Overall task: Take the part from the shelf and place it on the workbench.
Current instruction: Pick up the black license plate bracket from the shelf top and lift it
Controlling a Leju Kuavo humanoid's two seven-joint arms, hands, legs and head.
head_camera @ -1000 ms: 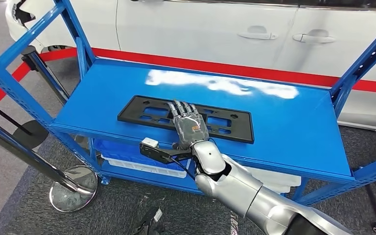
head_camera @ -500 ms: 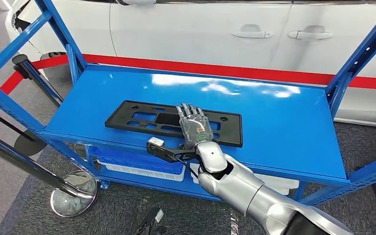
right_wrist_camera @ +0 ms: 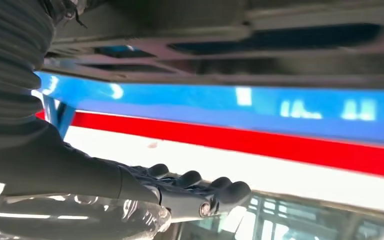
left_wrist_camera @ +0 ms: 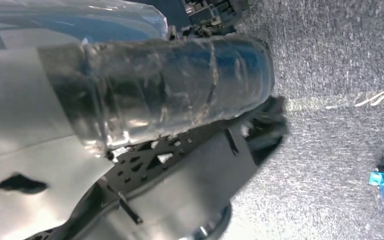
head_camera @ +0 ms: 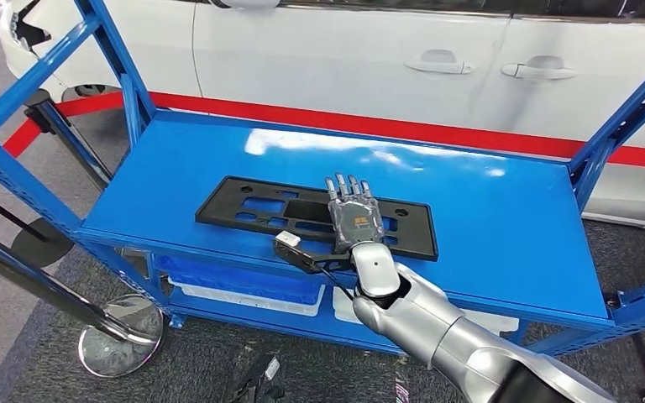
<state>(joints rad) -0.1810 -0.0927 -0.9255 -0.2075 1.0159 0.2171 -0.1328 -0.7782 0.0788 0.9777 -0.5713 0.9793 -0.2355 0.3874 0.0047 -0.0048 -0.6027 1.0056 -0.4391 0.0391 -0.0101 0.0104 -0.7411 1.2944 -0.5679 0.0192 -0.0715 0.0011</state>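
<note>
The right hand [head_camera: 353, 217] lies flat with fingers straight and close together on the black part [head_camera: 260, 207], which rests on the blue shelf [head_camera: 504, 227] under the palm and reaches out mostly to the hand's left side; a white car [head_camera: 369, 50] stands beyond the fingertips

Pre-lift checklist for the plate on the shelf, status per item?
1. Right hand over the black part: ok, it lies flat right of the part's middle.
2. Fingers closed on the part: not ok, they are stretched out flat on top.
3. Part fully on the blue shelf: ok, flat near the front edge.
4. Shelf top around the part: ok, nothing else lies on it.
5. Left hand: cannot tell, its wrist view looks at the floor.
6. Workbench location: cannot tell.
</note>
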